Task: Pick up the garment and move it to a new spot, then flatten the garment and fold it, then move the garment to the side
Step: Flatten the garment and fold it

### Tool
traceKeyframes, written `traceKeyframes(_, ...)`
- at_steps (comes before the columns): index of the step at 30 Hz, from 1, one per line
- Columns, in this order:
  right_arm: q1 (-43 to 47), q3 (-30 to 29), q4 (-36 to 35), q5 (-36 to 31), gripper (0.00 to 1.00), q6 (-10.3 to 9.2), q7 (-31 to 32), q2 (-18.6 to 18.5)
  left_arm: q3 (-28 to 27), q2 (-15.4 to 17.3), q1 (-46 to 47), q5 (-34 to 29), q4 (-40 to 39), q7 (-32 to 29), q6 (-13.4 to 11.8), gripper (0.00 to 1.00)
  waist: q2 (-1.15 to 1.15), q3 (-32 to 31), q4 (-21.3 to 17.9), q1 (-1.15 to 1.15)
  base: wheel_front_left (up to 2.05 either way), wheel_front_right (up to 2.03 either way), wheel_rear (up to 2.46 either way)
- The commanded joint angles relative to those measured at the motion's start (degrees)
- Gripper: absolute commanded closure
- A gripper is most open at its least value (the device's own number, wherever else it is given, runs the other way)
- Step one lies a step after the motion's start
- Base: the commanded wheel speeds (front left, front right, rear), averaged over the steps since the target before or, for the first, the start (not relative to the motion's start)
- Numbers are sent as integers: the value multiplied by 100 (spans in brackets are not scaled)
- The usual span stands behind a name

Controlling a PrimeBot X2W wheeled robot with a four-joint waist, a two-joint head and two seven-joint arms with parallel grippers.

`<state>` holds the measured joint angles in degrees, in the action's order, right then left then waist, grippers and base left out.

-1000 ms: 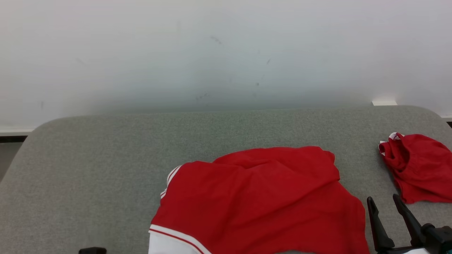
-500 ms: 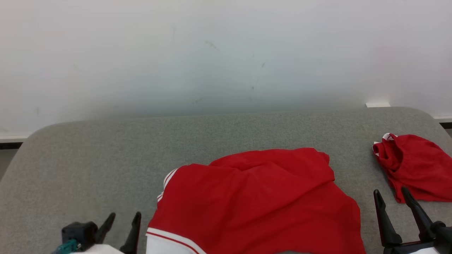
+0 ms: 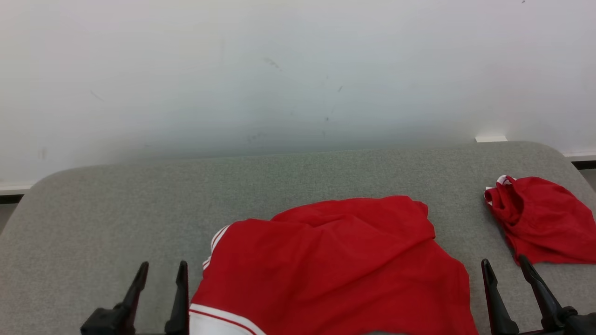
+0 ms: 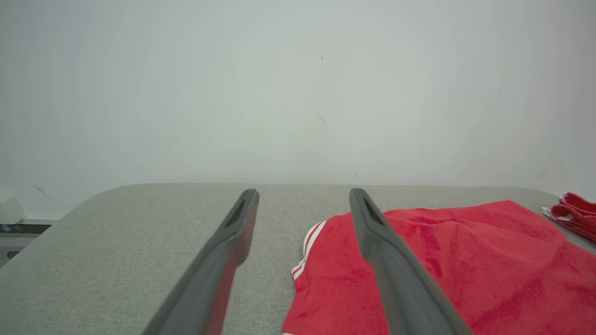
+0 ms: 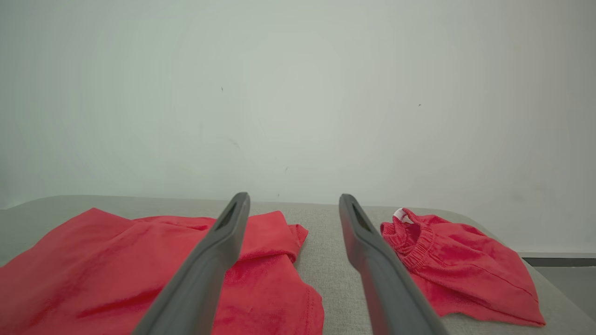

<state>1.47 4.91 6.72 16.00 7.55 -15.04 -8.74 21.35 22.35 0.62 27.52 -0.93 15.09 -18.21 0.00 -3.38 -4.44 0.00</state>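
Lying rumpled on the grey fabric-covered table (image 3: 139,200), the red garment with white-striped trim (image 3: 335,260) sits between the dark long-fingered left gripper (image 3: 163,265) and right gripper (image 3: 504,260), both spread wide and empty.

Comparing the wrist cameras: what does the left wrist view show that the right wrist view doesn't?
Left wrist: the open left gripper and the large red garment's white-striped edge. Right wrist: the open right gripper and the small crumpled red garment's elastic waistband. Both: the two garments lying apart on the grey felt-covered table, before a pale wall.
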Motion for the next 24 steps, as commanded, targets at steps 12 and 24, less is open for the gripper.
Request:
traceKeyframes(12,-19,-11,-2,-76,0,-14,-15,13,-1159,-978,-441,-1085,503,6,1121,0,0,2,-24,0,0,0,0)
traceKeyframes(24,-28,-95,-12,-42,0,-14,-15,8,-1725,-1435,-466,-1577,730,7,1726,0,0,-7,-20,0,0,0,0)
